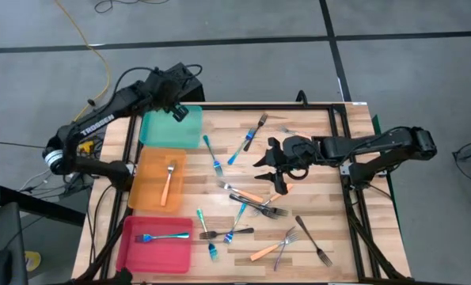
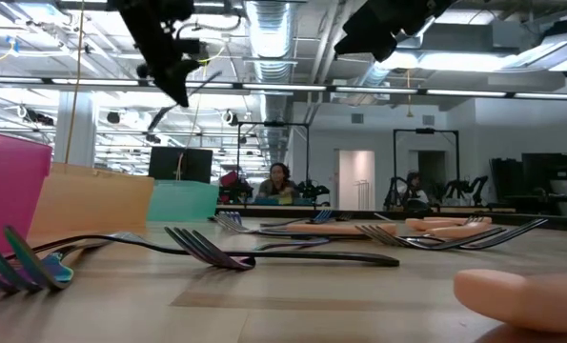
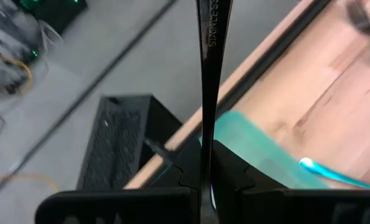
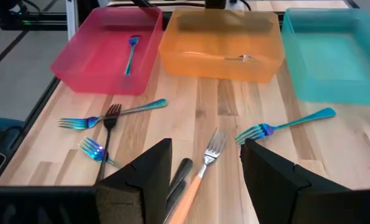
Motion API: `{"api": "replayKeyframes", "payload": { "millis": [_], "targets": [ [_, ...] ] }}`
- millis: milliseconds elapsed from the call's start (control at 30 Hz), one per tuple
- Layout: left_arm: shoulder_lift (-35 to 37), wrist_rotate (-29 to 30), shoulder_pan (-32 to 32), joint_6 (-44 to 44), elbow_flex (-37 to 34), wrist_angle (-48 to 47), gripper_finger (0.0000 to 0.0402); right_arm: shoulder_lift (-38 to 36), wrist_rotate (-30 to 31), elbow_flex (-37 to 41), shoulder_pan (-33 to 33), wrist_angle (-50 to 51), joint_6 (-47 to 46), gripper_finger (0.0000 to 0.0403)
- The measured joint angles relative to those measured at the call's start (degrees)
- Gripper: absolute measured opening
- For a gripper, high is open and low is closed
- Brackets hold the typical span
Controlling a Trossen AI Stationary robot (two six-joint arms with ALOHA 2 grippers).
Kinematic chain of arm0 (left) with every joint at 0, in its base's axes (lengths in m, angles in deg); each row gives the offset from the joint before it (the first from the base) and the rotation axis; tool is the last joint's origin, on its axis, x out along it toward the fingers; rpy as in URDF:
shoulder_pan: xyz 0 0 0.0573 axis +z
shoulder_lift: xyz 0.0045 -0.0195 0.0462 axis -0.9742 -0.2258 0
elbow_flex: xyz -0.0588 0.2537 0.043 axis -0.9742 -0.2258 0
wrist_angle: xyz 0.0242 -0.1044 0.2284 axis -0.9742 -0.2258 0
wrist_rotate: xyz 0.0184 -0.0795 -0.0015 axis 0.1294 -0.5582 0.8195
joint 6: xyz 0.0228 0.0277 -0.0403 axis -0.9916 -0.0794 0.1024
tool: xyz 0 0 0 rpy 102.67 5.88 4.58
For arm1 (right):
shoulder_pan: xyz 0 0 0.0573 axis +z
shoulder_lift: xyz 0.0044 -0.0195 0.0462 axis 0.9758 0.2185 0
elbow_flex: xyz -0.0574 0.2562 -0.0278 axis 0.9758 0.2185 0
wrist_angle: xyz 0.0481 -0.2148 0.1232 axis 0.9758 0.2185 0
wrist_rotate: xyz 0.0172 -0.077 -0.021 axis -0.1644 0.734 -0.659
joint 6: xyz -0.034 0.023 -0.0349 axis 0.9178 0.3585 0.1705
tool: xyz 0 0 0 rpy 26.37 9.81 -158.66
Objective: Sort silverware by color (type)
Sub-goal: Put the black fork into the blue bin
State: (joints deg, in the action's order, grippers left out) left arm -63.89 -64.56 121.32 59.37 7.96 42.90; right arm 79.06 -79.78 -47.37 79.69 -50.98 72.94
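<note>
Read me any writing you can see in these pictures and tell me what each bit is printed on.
"TROSSEN": white lettering along the left arm in the high view.
"STAINLESS", last letters cut off by the frame edge: stamped on the dark handle clamped in the shut left gripper, left wrist view.
Nothing else legible; the trays and loose forks carry no readable text.

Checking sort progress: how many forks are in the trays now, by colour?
Blue fork: 1, in the pink tray
Orange fork: 1, in the orange tray
Dark: 0 in trays; the left fingers hold a dark fork
Total in trays: 2
</note>
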Motion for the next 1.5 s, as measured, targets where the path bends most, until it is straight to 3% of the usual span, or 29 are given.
{"api": "replayKeyframes", "payload": {
  "millis": [600, 1167, 1500],
  "targets": [
    [-19.7, 1.8, 7.3, -8.8, -0.3, -7.9, 0.0, 0.0, 0.0, 0.0, 0.0, 4.9, -1.2, 0.021],
    [-20.1, 1.9, 7.1, -11.4, -10.9, -4.9, 0.0, 0.0, 0.0, 0.0, 0.0, 6.1, -1.6, 0.021],
    [-20.6, -3.6, 7.2, -17.5, -12.5, -2.6, 0.0, 0.0, 0.0, 0.0, 0.0, 6.1, -1.6, 0.021]
  ]
}}
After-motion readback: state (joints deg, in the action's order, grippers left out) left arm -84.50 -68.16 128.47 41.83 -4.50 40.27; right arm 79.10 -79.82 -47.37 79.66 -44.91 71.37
